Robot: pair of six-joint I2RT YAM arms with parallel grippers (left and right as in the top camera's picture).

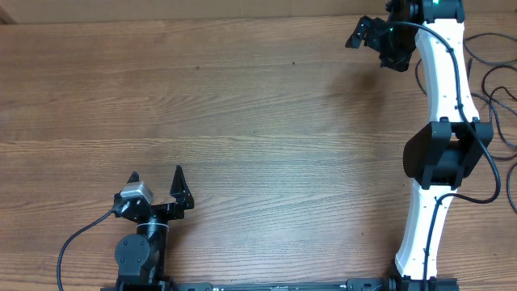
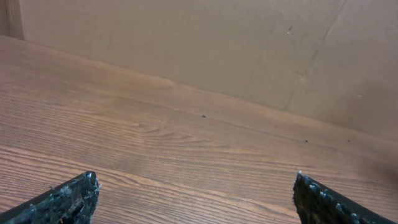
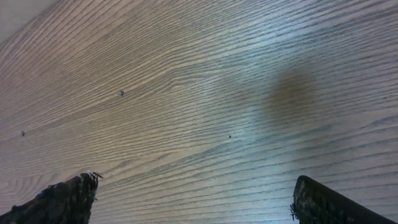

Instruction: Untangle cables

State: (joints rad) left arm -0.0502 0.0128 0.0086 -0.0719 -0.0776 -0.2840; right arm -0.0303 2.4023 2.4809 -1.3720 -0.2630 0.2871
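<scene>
Left gripper [image 1: 156, 175] sits at the near edge, jaws spread wide and empty, bare table [image 1: 242, 121] all round it. Right gripper [image 1: 374, 44] is out at the far edge, also released and holding nothing, nose pointing left. Thin black cables [image 1: 487, 87] in view loop along the right edge beside the right arm, running roughly near-to-far; right arm is nearer, with little room there.

Left gripper [image 1: 156, 171] at near edge of surface [image 1: 242, 105], left side. Right gripper [image 1: 373, 48] at far edge, right side. Cables [image 1: 494, 89] lie right of right arm [image 1: 440, 81].
</scene>
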